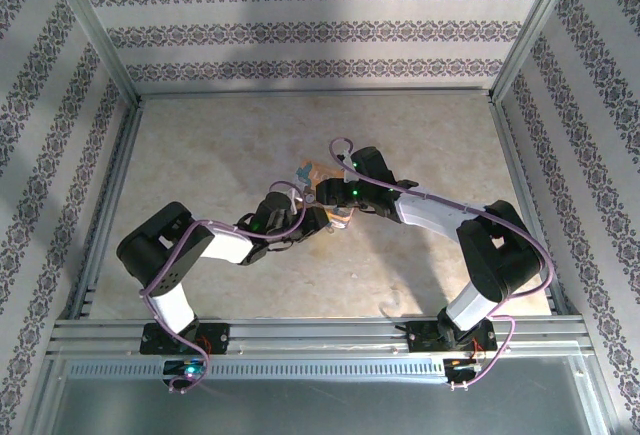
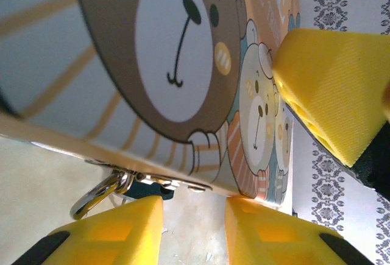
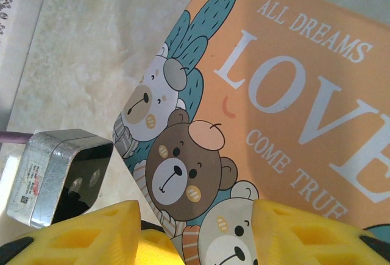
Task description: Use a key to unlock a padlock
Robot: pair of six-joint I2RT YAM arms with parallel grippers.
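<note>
Peeking below box (image 2: 152, 64), padlock (image 2: 161, 183) in left wrist view, left pincer (image 2: 195, 225) released, right pincer (image 3: 195, 219) unclear

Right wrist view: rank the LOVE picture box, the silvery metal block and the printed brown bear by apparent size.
1. LOVE picture box, largest by far.
2-3. The silvery metal block and the printed brown bear look near alike, so they stay unranked; the block may be nearer the camera.

Top camera: high, behind near edge, looking down on beige worktop (image 1: 220, 145). Wrist cameras: close-up, both on orange bear-printed box (image 2: 177, 52).
</note>
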